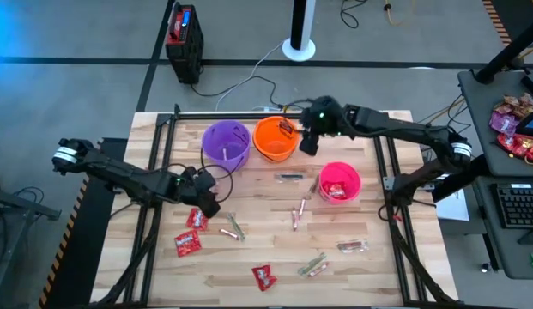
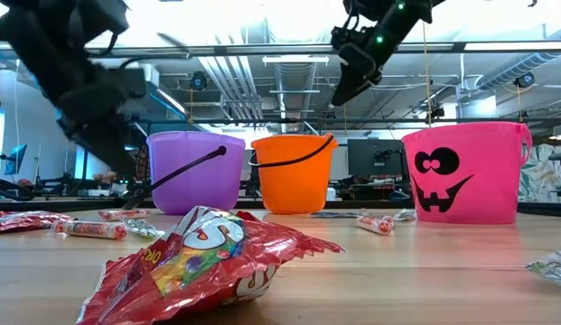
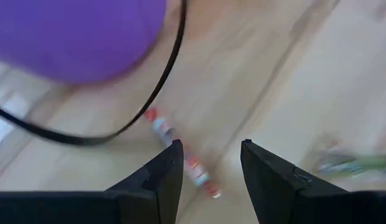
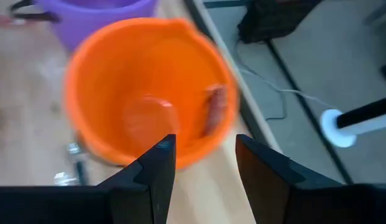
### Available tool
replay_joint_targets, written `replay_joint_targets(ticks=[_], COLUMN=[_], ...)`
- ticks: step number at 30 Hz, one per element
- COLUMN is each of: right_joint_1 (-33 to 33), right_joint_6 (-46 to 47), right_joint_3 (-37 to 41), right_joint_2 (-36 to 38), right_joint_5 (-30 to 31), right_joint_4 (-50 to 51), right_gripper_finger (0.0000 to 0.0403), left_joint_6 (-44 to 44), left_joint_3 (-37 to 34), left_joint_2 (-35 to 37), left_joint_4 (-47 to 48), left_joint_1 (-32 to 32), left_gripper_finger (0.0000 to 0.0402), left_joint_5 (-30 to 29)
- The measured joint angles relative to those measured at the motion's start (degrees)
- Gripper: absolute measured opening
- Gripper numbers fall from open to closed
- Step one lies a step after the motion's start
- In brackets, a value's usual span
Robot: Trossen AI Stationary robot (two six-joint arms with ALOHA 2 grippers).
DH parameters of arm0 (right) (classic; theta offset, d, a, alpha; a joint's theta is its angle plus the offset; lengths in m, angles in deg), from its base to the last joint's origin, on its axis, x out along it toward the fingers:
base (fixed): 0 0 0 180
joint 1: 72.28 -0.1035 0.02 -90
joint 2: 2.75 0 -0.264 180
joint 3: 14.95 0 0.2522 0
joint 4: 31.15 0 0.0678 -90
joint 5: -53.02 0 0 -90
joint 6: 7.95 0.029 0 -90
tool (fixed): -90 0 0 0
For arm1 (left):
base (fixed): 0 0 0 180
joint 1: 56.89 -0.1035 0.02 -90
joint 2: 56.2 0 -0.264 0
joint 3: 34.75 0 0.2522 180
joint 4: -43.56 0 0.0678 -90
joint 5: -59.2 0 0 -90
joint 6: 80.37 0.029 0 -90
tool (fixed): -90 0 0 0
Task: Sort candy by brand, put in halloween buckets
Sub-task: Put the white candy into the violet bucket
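A wooden desk [image 1: 275, 249] fills the lower middle of the high view, set on a grey floor [image 1: 77, 94] crossed by dark lines. At upper left of it a black and red box [image 1: 184, 41] stands on the floor, with a cable [image 1: 240, 84] running from it toward the desk. A white round base [image 1: 299, 47] sits at top centre. At the right edge a second desk [image 1: 485, 103] carries a keyboard [image 1: 517, 206] and a heap of red and pink bags [image 1: 517, 129]. In the low view, ceiling pipes [image 2: 253, 77] run overhead and bright windows [image 2: 36, 135] show at left.
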Motion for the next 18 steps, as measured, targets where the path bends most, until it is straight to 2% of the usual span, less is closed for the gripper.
replay_joint_targets(ticks=[4,10,14,18], right_joint_1=[6.70,18.70,23.08,24.16], right_joint_6=[-1.26,6.17,13.31,14.75], right_joint_3=[-0.11,-2.78,-2.78,-2.78], right_joint_2=[0.26,-0.08,-0.20,-0.05], right_joint_5=[-1.76,-17.10,-17.31,-17.53], right_joint_4=[-2.21,-7.56,-10.84,-9.59], right_gripper_finger=[0.0160,0.0160,0.0160,0.0160], left_joint_6=[-2.29,-2.16,-4.45,-7.51], left_joint_3=[-2.83,-3.35,-2.54,-1.33], left_joint_2=[-0.09,0.05,0.03,0.03], left_joint_4=[-0.84,-9.20,-9.88,-9.40], left_joint_1=[0.00,0.19,0.20,0.20], left_gripper_finger=[0.0145,0.0145,0.0145,0.0145], left_joint_5=[0.11,1.33,1.16,-0.61])
